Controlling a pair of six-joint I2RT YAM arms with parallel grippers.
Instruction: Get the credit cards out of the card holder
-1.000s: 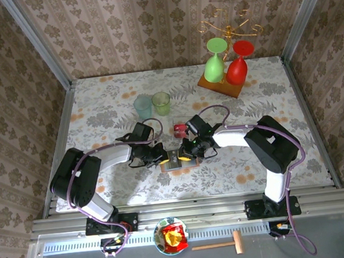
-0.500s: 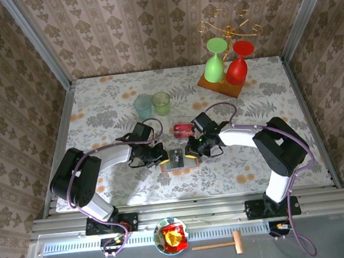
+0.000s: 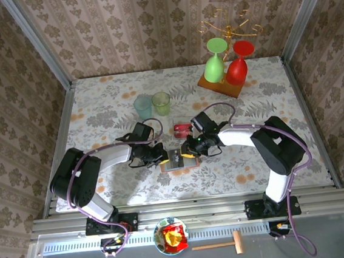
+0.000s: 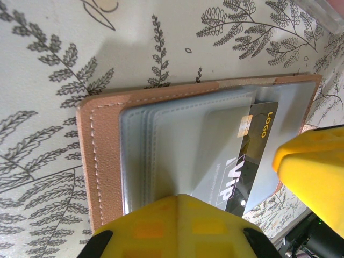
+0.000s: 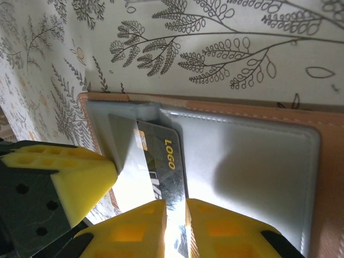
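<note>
- Enclosure: patterned wallpaper [image 3: 120,30] on three sides, with one table [image 3: 96,106] under a floral cloth.
- Arms: two, both reaching to the table's middle from opposite sides.
- One wooden board [image 3: 217,87] at the far right carries two upturned goblets, one green [image 3: 214,64] and one red [image 3: 239,66].
- Two tumblers [image 3: 142,105] stand side by side, far of the left arm.
- One bowl [image 3: 158,243] holding a snack packet and one wooden mallet [image 3: 222,243] lie on the near ledge, off the table.
- Left gripper [image 3: 160,155]: fingers closed together, tips pressed down on the left part of the card holder.
- Right gripper [image 3: 190,150]: jaws drawn to a thin slit, just above the dark card's edge.
- Card holder [image 3: 176,159]: one, lying open and flat between the two grippers, grey pockets up, tan border.
- Dark card [image 4: 252,156]: one, marked "LOGO", partly out of its pocket.
- Red cards [image 3: 182,128]: a small group on the cloth just beyond the holder; number cannot be told.
</note>
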